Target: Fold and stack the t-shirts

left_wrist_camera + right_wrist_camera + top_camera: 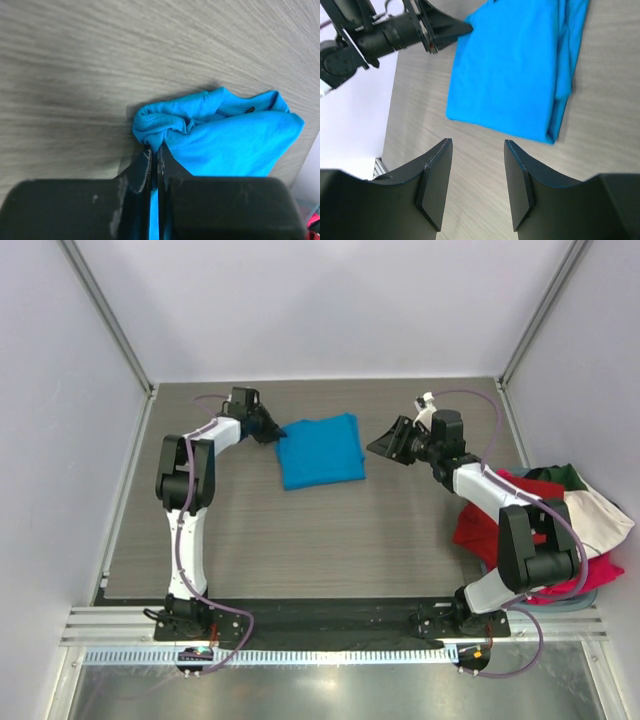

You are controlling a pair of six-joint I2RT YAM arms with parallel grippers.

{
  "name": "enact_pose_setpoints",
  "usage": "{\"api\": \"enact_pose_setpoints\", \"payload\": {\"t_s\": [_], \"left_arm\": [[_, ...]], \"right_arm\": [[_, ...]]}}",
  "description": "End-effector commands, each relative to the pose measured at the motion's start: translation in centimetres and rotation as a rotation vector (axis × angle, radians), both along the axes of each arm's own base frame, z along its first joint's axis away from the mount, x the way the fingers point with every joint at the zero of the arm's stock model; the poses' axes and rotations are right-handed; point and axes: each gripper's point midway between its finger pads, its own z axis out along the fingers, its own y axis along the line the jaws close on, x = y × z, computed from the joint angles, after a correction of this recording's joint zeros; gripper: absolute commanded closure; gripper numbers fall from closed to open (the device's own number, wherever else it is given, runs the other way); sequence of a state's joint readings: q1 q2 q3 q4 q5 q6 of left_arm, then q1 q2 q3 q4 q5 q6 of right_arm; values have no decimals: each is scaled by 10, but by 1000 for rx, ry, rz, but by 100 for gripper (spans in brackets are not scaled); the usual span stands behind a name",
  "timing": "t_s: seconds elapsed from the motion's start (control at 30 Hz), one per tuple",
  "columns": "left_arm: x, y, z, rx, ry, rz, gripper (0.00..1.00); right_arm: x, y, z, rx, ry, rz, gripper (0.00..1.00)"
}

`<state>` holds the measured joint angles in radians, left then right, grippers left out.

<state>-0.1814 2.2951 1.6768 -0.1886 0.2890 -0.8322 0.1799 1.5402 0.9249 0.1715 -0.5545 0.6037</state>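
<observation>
**Ana:** Biggest first. On the table [330,540], the folded blue t-shirt [320,452] lies toward the far side. The heap of other t-shirts [560,530], red, white, dark green and pink, sits well to the blue t-shirt's right and nearer the arm bases, spilling past the table's edge.

**Ben:** And the arms?

**Ana:** The left gripper [154,155] is clenched on the blue t-shirt's bunched far-left corner. The right gripper [476,143] hovers just off its right side, jaws apart, with nothing between them.

**Ben:** What could spoil it?

**Ana:** I'd worry about that one-corner pinch. It's a thin bite of cloth, so a pull may drag only some layers and undo the fold, or the cloth may slip free. If the right fingers come down on the layered edge, they could rumple it.

**Ben:** Room to move?

**Ana:** There's plenty of bare table on the near side of the blue t-shirt. Beyond it the back wall [330,310] is close. On its left, the left arm fills the gap.
</observation>
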Motion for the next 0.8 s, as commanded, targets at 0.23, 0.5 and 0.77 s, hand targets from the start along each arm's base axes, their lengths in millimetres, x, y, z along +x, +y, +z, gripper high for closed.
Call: {"api": "enact_pose_setpoints", "payload": {"t_s": [0.23, 0.5, 0.77], "left_arm": [[-59, 93, 11, 69, 69, 145, 100], [-137, 198, -1, 189, 166, 387, 100], [-147, 310, 34, 427, 98, 717, 100]], "right_arm": [[-20, 11, -6, 48, -31, 42, 53], [-28, 27, -6, 49, -39, 62, 54], [-33, 33, -15, 30, -44, 68, 54]]}}
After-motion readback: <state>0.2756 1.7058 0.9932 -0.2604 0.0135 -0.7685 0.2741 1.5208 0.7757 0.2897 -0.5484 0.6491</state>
